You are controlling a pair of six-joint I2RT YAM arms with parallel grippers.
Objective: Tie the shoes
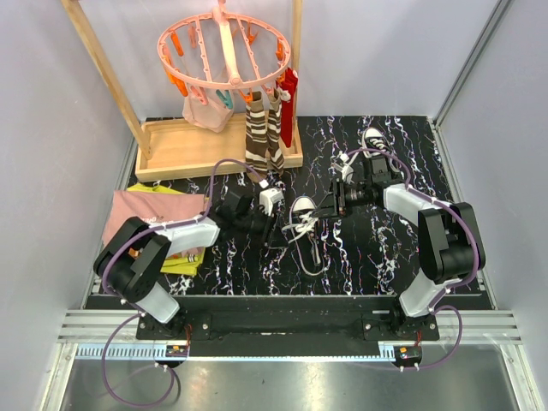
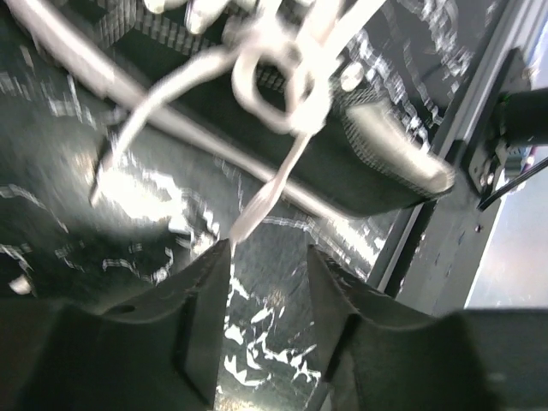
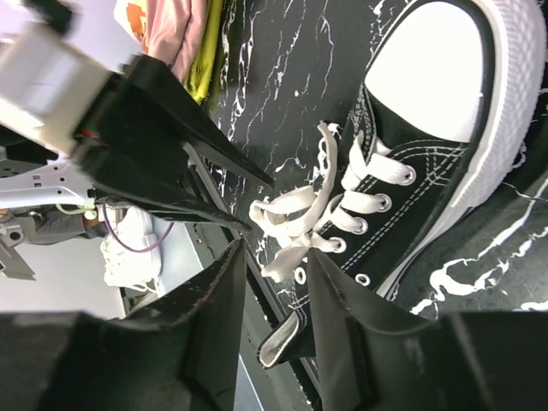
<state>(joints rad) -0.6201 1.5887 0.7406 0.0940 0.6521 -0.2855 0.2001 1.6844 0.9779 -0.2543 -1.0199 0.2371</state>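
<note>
From the overhead camera I see one black canvas sneaker [image 1: 306, 216] lying near the middle of the black marbled mat [image 1: 385, 253], while the second sneaker [image 1: 374, 137] sits well apart from it in the upper right of the mat. My two arms meet over the middle one, reaching in from either side. In the right wrist view the right gripper [image 3: 278, 250] has its fingers parted, and a loose loop of the white laces [image 3: 287, 227] lies between the tips at centre frame, not pinched as far as I can see. The white toe cap [image 3: 432, 73] fills the upper right. The left wrist view is blurred, but the left gripper [image 2: 270, 253] also stands parted and holds nothing. A lace end [image 2: 257, 205] hangs just above its gap. Brown striped socks [image 1: 264, 141] hang at the back of the overhead view.
</note>
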